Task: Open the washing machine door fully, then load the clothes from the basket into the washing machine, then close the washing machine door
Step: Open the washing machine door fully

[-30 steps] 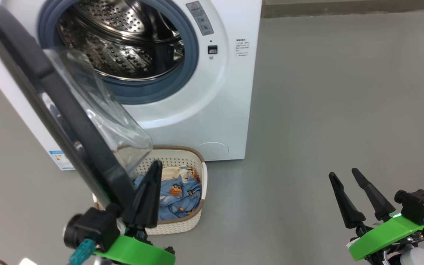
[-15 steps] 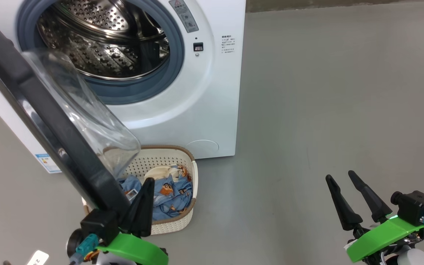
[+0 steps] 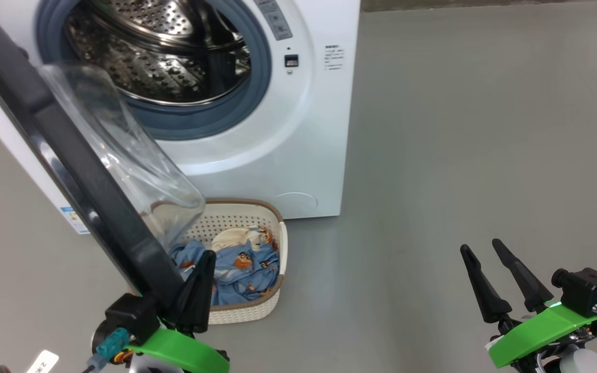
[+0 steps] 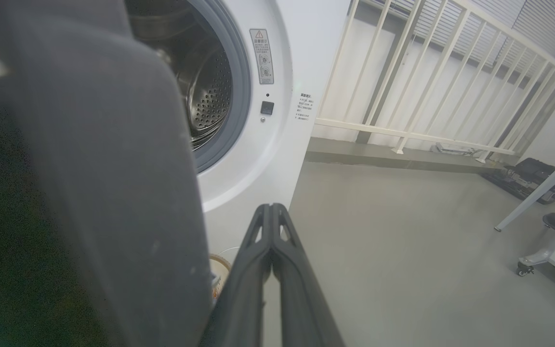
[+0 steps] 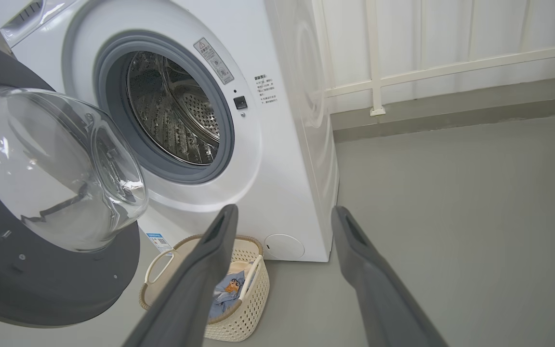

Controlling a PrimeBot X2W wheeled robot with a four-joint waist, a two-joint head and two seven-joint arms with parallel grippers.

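Down at the foot of the washing machine (image 3: 298, 155), the washing machine door (image 3: 83, 173) stands swung well out to the left, its glass bowl (image 3: 138, 166) overhanging the far left corner of the basket (image 3: 249, 311). Left gripper (image 3: 205, 264): jaws pressed together on nothing, lying just beside the door's lower edge on the bowl side. Right gripper (image 3: 480, 245): jaws spread, empty, well apart from everything over bare floor (image 3: 459, 129). The head camera view has shifted only slightly over the last second. Judged against the basket, the left gripper has drawn lower and uncovered more of the clothes (image 3: 249, 269), while the door's angle looks much the same. My read: the opening push is still under way. The drum (image 3: 174, 67) is empty and its mouth unobstructed, the clothes lie heaped in the basket against the machine's front, and loading comes next. The overhanging bowl may crowd a reach from the left.
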